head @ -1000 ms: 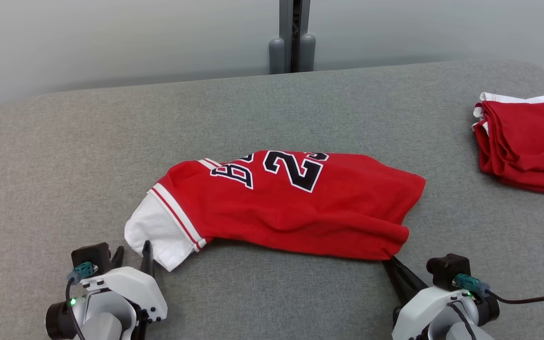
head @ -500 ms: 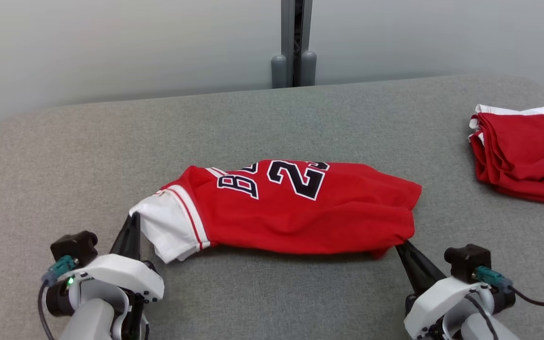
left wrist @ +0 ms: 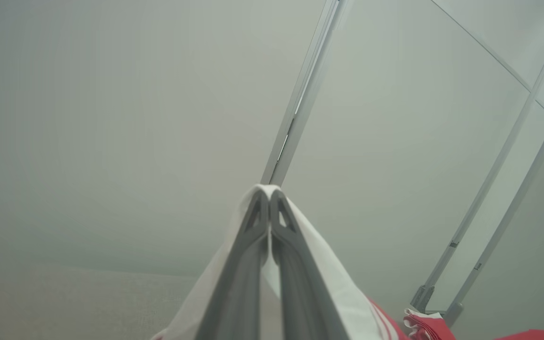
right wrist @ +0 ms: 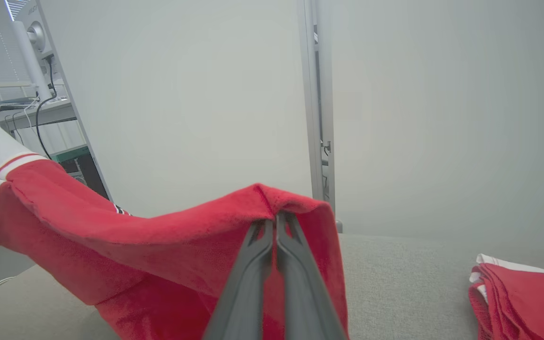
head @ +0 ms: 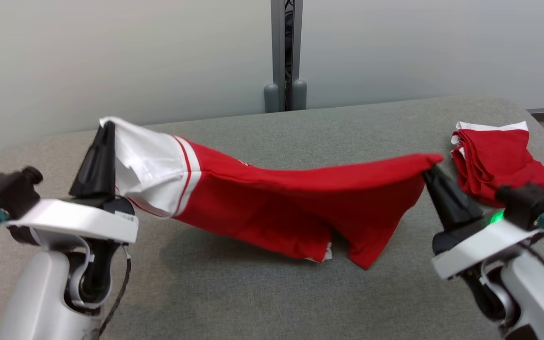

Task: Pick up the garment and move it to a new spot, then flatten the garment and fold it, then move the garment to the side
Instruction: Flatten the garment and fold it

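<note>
The red jersey hangs in the air over the middle of the grey padded table, strung out like a hammock between the two arms. The left gripper stands above the table's left end, dark fingers pointing up and pressed together on the jersey's white sleeve. The white cloth wraps over both fingertips, and the left wrist view shows no gap between the fingers beyond the pinched fabric. The sleeve's red-and-white striped band sits just inboard of that grip.

The right gripper is over the table's right half, a little lower than the left one. Its fingers are closed on a red corner of the hem, and the right wrist view shows the cloth bunched over the tips.

Between the two grips the top edge of the jersey runs taut and sags slightly toward the table's centre. The rest of the body droops below it in loose folds. The lowest folds hang down to about the table's surface with a shadow under them. I can't tell whether they touch it.

A second red garment with white trim lies folded on the table's far right corner, apart from the held jersey and just behind the right gripper. A grey metal post rises behind the middle of the table's far edge, against a pale wall.
</note>
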